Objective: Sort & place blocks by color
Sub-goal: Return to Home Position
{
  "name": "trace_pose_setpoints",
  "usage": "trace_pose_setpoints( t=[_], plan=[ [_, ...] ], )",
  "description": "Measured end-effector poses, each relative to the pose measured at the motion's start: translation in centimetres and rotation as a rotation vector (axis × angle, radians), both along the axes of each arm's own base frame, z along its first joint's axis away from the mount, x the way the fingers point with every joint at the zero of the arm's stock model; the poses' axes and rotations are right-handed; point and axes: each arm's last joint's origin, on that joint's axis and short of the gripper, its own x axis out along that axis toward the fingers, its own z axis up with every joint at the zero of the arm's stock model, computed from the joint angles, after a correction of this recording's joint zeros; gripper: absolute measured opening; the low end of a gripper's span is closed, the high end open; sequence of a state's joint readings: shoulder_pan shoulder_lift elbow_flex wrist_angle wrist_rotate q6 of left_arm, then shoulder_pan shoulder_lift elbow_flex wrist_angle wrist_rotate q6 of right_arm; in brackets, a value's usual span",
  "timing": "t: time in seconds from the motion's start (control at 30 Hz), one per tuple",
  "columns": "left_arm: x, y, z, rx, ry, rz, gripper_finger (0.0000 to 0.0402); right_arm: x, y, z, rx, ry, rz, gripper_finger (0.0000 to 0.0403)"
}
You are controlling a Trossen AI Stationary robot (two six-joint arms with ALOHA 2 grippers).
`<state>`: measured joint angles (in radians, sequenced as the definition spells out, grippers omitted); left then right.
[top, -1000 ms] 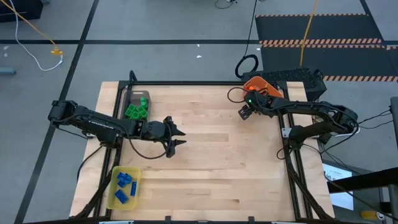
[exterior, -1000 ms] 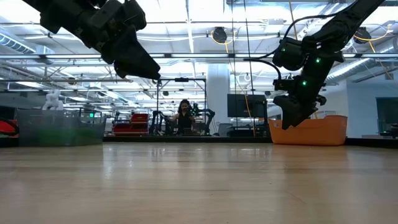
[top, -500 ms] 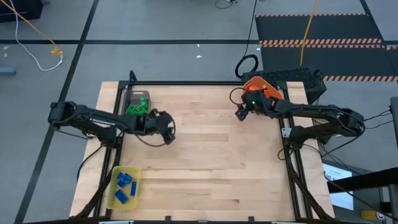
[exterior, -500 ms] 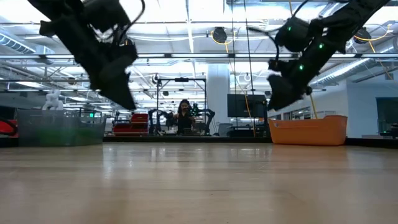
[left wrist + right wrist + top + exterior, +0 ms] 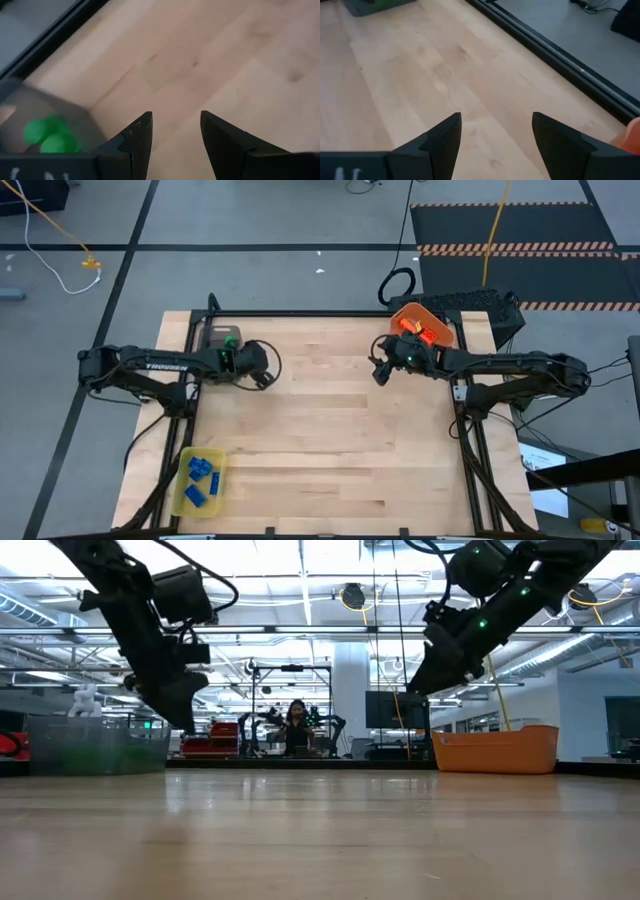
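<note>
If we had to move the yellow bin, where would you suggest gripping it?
Probably pinch the yellow bin by its long wall nearest the table's middle, from above: it is open-topped, and the blue blocks lie mostly clear of that wall.

Orange bin (image 5: pixel 437 328) at table (image 5: pixel 340 440) right edge, yellow bin (image 5: pixel 183 506) front-left corner — person (image 5: pixel 297 725) behind.

Blue blocks (image 5: pixel 200 478) lie in the yellow bin (image 5: pixel 183 507) at the table (image 5: pixel 330 450)'s seven o'clock; the orange bin (image 5: pixel 436 328) stands at one.
</note>
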<state>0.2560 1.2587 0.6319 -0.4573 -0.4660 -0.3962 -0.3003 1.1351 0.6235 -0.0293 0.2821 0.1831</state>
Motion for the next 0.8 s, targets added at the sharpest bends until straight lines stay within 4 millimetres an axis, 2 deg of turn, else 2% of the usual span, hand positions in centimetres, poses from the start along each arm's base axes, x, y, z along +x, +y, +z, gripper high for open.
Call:
trace_pose_setpoints(
  t=[0.2,0.43,0.6,0.8],
  plan=[
    [-1.6,0.9,-0.5,-0.047,0.109,0.104,0.0166,0.2,0.6,0.0,0.008,-0.006,0.019,0.0233],
    [-3.0,1.0,-0.8,-0.048,0.227,0.194,0.0166,0.2,0.6,0.0,0.008,-0.007,0.018,0.0233],
    [-3.2,0.9,-0.9,-0.053,0.243,0.203,0.0166,0.2,0.6,0.0,0.007,-0.008,0.018,0.0233],
    [-2.4,0.8,-0.7,-0.025,0.199,0.14,0.0166,0.2,0.6,0.1,0.006,-0.009,0.018,0.0233]
  ],
)
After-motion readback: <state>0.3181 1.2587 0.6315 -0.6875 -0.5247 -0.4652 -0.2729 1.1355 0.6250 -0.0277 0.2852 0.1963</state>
